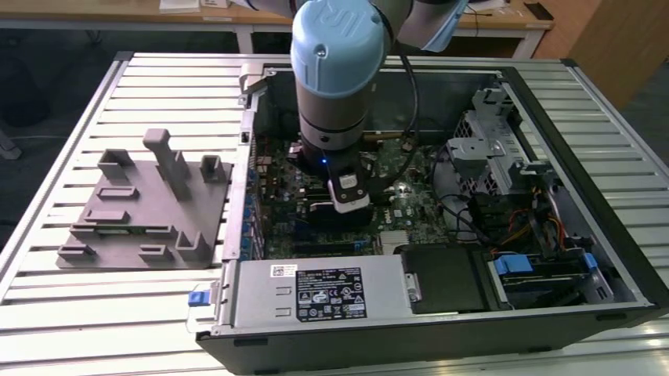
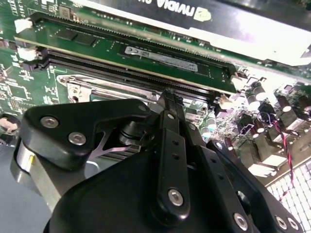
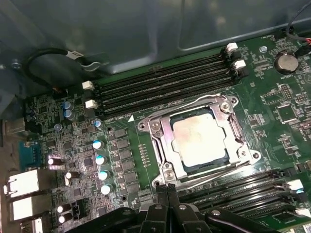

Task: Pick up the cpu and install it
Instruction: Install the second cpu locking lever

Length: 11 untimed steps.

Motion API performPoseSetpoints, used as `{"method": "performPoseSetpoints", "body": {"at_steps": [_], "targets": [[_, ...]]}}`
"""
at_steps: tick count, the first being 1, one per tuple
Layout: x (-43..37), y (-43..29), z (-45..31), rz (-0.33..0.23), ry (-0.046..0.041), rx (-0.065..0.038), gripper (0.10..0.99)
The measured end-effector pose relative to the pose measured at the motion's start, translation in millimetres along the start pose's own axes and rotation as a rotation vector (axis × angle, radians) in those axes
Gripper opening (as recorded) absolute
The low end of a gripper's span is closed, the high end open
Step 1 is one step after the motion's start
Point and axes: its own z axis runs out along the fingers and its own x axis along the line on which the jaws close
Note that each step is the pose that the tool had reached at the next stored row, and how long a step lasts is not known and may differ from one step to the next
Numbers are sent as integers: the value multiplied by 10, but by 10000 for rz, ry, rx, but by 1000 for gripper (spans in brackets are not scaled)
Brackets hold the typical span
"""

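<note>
A robot arm reaches down into an open computer case (image 1: 585, 258) on a slatted bench (image 1: 125, 313). The cpu (image 3: 199, 138) lies flat inside the motherboard socket (image 3: 163, 145), its silver top showing. The gripper (image 3: 167, 191) hovers just beside the socket, fingers pressed together and empty.

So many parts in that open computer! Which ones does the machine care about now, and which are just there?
In the job:
- small square silver-topped cpu, lying in the metal-framed socket
- black pincer, beside that socket

Just there:
- grey plastic fixture block
- long black memory slots
- silver power supply box
</note>
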Motion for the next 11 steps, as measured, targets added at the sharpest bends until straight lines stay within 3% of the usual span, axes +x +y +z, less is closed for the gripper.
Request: {"method": "performPoseSetpoints", "body": {"at_steps": [11], "targets": [[25, 16, 57, 3, 13, -44, 106]]}}
